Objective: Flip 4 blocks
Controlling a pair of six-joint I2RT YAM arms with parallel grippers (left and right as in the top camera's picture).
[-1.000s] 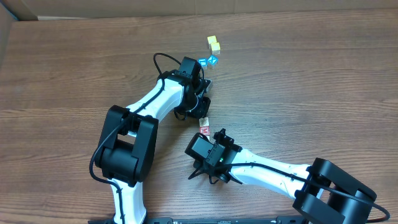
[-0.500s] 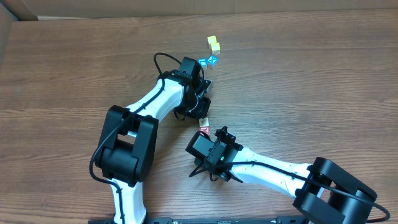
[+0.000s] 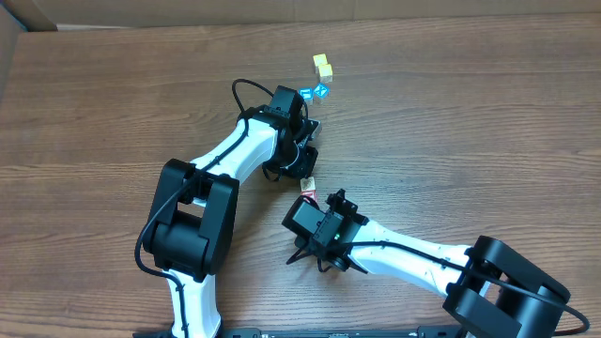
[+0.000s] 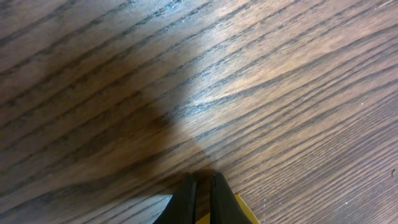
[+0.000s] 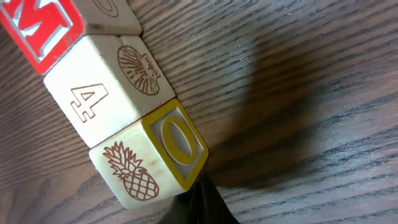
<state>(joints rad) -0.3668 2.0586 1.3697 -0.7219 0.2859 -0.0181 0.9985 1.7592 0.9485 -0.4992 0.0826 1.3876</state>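
Three blocks lie in a row in the right wrist view: a red M block (image 5: 37, 25), a pale block with a 4 and a shell (image 5: 106, 93), and a pineapple block with a yellow-bordered O (image 5: 149, 155). My right gripper (image 5: 202, 200) is shut, its tips touching the pineapple block's lower corner. From overhead the red M block (image 3: 307, 195) shows between the two grippers, just beyond the right gripper (image 3: 315, 208). My left gripper (image 3: 302, 167) is shut right by a yellow-edged block, with nothing between its fingertips (image 4: 186, 190). Two blue-print blocks (image 3: 313, 92) sit farther back.
Two plain yellow cubes (image 3: 322, 66) stand behind the blue-print blocks. The left arm (image 3: 235, 150) reaches across the table's middle, and the right arm (image 3: 413, 258) lies along the front right. A cardboard wall (image 3: 282, 11) borders the far edge.
The right wrist has crept slightly forward and right, toward the row of blocks. The left arm has not moved.
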